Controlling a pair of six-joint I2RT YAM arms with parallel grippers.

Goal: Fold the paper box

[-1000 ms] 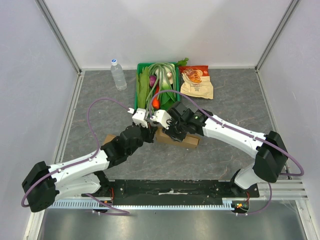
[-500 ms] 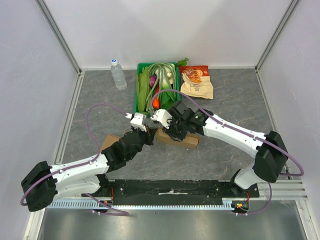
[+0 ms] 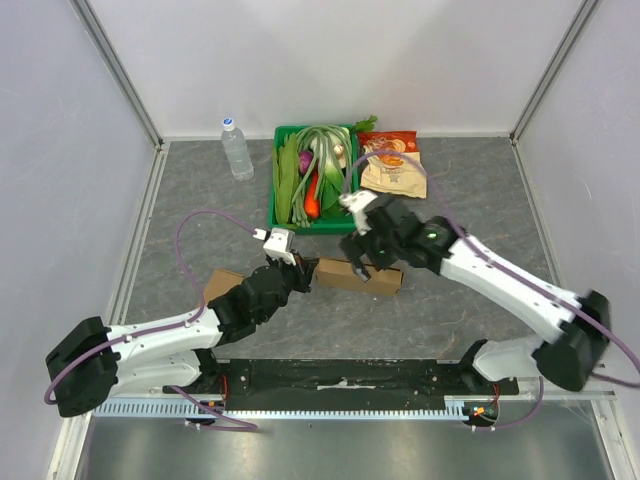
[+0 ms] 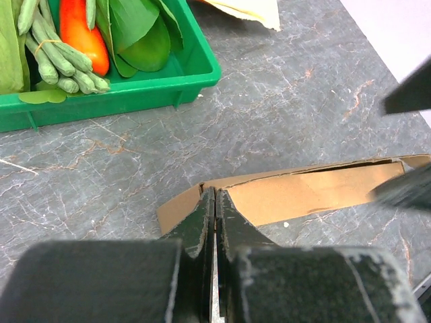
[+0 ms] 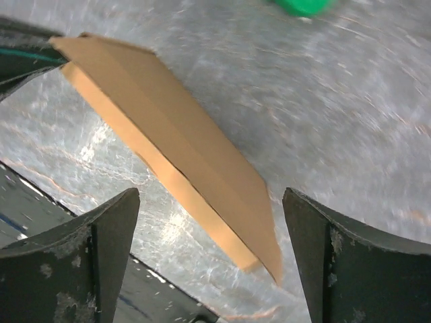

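The brown paper box [image 3: 360,276] lies near the middle of the grey counter [image 3: 470,200], just in front of the green tray [image 3: 274,190] of vegetables. The left gripper [image 4: 214,202] is fully closed, its 2 fingers pressed together at the box's left end; I cannot tell whether a cardboard edge is pinched between them. The right gripper [image 5: 209,198] hangs over the box's right half with its 2 fingers spread wide on either side, holding nothing. A water bottle [image 3: 236,150] stands left of the tray toward the counter's far edge, and a snack bag [image 3: 394,165] lies just right of the tray.
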